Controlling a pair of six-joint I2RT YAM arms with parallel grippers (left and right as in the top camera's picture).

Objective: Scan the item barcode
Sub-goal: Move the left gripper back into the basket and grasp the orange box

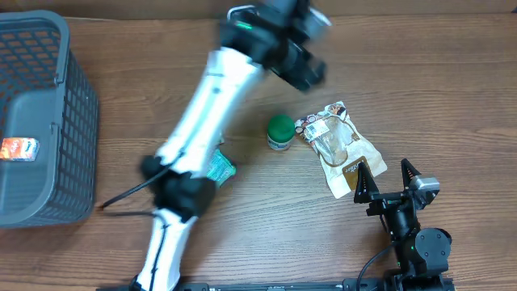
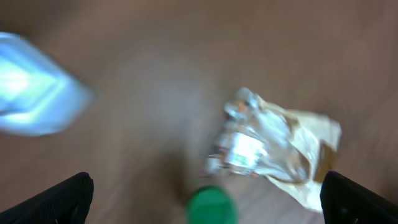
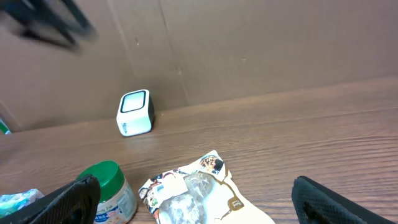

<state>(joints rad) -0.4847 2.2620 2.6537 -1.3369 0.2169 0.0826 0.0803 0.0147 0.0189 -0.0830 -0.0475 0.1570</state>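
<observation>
left tool (image 2: 208, 194) and right tool (image 1: 386, 179) spread apart, empty; right one beside the pouch (image 1: 341, 145) edge.

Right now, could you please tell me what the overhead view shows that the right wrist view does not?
Only the overhead view shows the grey basket on the left, with an orange item inside it. Only the right wrist view clearly shows the brown back wall and the white box standing in front of it. Both show the green-lidded jar, the snack bag and the open right gripper.
</observation>
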